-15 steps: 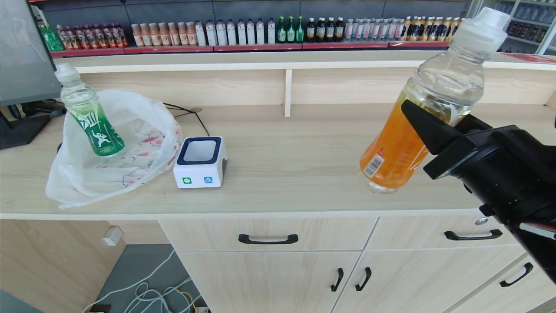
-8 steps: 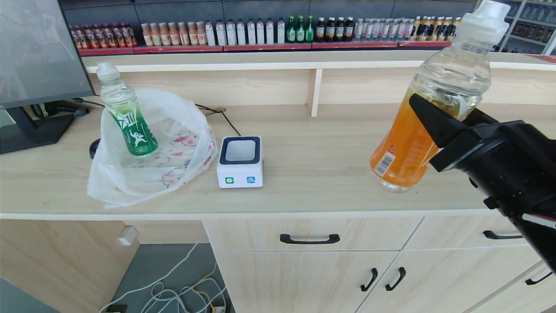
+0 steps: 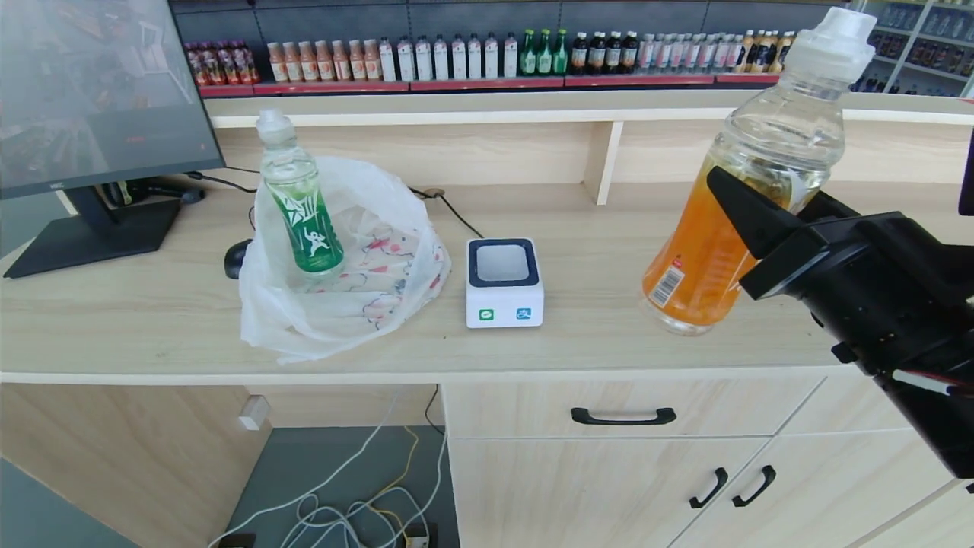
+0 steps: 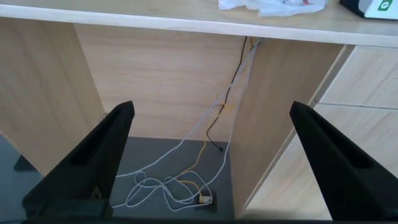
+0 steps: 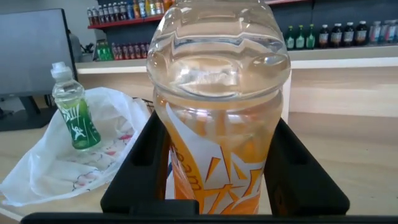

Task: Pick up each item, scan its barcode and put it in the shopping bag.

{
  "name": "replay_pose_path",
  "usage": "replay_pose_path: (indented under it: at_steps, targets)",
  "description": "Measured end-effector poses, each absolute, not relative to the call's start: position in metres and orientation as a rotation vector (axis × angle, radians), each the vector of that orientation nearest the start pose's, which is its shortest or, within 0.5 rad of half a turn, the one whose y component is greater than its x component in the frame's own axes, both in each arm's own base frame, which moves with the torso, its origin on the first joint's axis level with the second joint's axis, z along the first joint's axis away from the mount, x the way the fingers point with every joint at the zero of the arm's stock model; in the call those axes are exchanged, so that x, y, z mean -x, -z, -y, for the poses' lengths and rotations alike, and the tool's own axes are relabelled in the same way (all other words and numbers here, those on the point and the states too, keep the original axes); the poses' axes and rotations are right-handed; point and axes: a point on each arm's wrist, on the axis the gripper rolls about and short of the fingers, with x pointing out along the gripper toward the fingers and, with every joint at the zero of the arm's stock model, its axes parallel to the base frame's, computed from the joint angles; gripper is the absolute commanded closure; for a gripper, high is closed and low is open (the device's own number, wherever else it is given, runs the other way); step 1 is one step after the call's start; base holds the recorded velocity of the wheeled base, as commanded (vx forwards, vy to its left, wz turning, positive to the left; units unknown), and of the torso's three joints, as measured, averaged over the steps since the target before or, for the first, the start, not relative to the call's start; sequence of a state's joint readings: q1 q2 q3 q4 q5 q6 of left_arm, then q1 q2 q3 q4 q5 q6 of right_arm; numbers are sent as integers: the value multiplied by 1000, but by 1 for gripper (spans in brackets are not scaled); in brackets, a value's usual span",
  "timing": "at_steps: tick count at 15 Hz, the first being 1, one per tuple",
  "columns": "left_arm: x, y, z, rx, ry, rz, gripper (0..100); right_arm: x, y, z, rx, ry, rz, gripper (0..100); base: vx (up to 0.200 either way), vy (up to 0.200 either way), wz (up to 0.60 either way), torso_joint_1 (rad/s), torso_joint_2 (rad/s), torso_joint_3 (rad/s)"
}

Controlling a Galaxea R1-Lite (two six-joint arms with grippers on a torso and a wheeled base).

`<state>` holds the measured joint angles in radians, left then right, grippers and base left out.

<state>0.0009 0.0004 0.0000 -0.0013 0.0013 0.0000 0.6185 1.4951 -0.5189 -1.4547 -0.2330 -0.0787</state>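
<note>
Wood counter [image 3: 578, 228] bears the bag [image 3: 396, 304] and, just beside it, the scanner [image 3: 504, 281]. Over its right end the right gripper [image 5: 219, 124] clamps the orange bottle [image 3: 730, 221] high, so we fear the smooth, bottom-heavy body slipping or swinging. Its long axis leans: cap up and rightward, base low, barcode [image 3: 668, 285] facing us. Our left gripper [image 4: 211, 112] hangs spread, empty.

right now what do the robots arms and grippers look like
Both are matte black. The right gripper has long wedge-shaped fingers that taper to blunt tips, on a blocky black wrist housing. A thin white strip with a red mark sits lower down the arm. The left gripper has the same two plain black tapered fingers, with no markings visible on them.
</note>
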Motion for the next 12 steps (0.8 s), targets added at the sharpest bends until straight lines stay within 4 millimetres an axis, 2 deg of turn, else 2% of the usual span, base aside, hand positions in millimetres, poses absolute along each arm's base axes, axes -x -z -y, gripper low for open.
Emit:
replay_pose_path:
  at_steps: [3,12]
  targets:
    - [23,-76,0,0,-3,1,0,-190,-239,-125,-111,-348,439,100,0,200,0,2,2,2]
    - [23,-76,0,-4,-2,1,0,-196,-229,-128,-91,-352,411,100,0,0,0,0,0,0]
